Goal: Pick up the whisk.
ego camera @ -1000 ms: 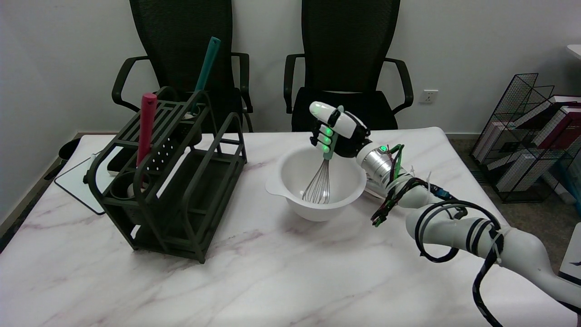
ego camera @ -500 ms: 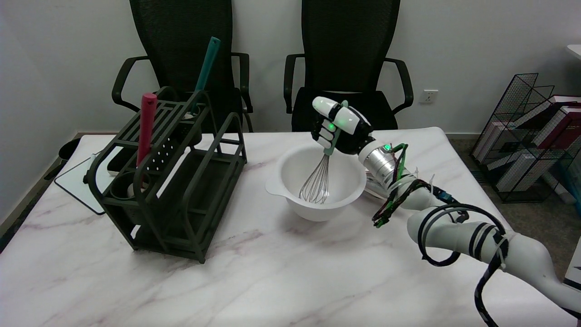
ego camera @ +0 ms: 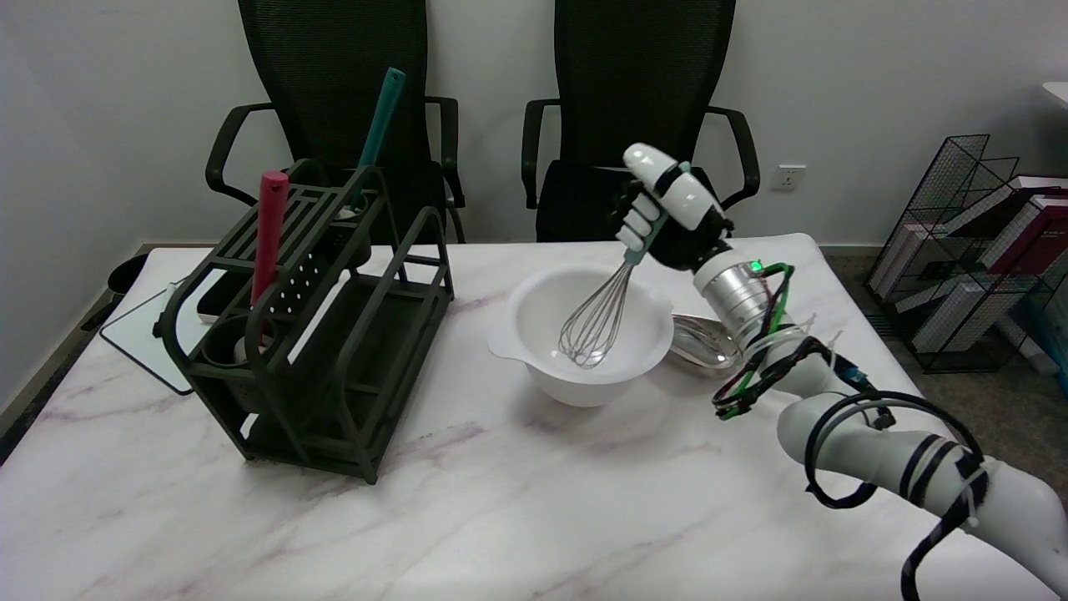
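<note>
The whisk (ego camera: 596, 321) has silver wires and a pale green handle. My right hand (ego camera: 667, 217) grips that handle above the far right rim of the white mixing bowl (ego camera: 534, 367). The whisk is tilted, handle up to the right, and its wire head hangs inside the bowl; whether it touches the bottom I cannot tell. The handle is mostly hidden by my fingers.
A dark green utensil rack (ego camera: 313, 325) stands on the left of the marble table, holding a red-handled tool (ego camera: 267, 234) and a teal-handled tool (ego camera: 377, 121). A shiny metal object (ego camera: 705, 344) lies right of the bowl. Two black chairs stand behind the table.
My right hand has moved right and up with the whisk, tilting it more. The wire head has risen a little but stays inside the bowl.
</note>
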Controlling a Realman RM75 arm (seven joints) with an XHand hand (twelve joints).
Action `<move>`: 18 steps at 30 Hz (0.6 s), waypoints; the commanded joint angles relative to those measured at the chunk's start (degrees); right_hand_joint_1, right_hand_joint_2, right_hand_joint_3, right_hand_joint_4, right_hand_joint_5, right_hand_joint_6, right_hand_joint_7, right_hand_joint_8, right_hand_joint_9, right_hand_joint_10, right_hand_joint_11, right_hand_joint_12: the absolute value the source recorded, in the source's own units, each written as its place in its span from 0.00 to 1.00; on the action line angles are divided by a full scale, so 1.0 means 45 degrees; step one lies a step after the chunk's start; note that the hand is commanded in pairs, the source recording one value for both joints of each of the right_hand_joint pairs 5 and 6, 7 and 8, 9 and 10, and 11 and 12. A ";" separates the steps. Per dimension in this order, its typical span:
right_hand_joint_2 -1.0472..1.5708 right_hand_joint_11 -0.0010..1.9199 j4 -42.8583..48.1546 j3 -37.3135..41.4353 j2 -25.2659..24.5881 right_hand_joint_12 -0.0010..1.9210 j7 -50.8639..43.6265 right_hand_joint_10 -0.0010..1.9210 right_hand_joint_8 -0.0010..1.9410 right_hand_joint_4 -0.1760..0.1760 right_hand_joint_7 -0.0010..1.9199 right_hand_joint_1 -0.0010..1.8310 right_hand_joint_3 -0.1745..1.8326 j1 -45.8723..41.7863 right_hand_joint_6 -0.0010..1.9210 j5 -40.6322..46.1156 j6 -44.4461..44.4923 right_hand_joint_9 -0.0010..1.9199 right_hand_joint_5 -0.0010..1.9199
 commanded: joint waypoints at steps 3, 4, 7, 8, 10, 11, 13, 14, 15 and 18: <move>0.99 1.00 -0.3617 0.4786 0.0623 1.00 0.0108 1.00 0.99 0.50 1.00 0.53 0.36 -0.2193 1.00 0.0142 0.1188 1.00 1.00; 0.99 1.00 -0.3751 0.5045 0.0632 1.00 0.0081 1.00 0.99 0.50 1.00 0.53 0.36 -0.2236 1.00 0.0124 0.1241 1.00 1.00; 0.99 1.00 -0.3928 0.5994 0.0624 1.00 0.0116 1.00 0.99 0.50 1.00 0.53 0.36 -0.2844 1.00 0.0150 0.1708 1.00 1.00; 0.99 1.00 -0.3886 0.6306 0.0571 1.00 0.0108 1.00 0.99 0.50 1.00 0.53 0.36 -0.3111 1.00 0.0194 0.2009 1.00 1.00; 0.99 1.00 -0.3683 0.6860 0.0394 1.00 0.0037 1.00 0.99 0.50 1.00 0.53 0.36 -0.3831 1.00 0.0513 0.2907 1.00 1.00; 0.99 1.00 -0.3506 0.7064 0.0322 1.00 0.0019 1.00 0.99 0.50 1.00 0.53 0.36 -0.4187 1.00 0.0744 0.3369 1.00 1.00; 1.00 1.00 -0.3012 0.7760 0.0093 1.00 0.0001 1.00 0.99 0.50 1.00 0.53 0.36 -0.4946 1.00 0.1108 0.4361 1.00 1.00; 0.99 1.00 -0.2758 0.8130 -0.0039 1.00 -0.0008 1.00 0.99 0.50 1.00 0.53 0.35 -0.5350 1.00 0.1127 0.4653 1.00 1.00; 1.00 1.00 -0.2382 0.8625 -0.0231 1.00 -0.0044 1.00 0.99 0.50 1.00 0.53 0.35 -0.5892 1.00 0.1091 0.4965 1.00 1.00; 0.99 1.00 -0.1507 0.9497 -0.0690 1.00 -0.0850 1.00 0.99 0.50 1.00 0.53 0.36 -0.6959 1.00 0.1109 0.5592 1.00 1.00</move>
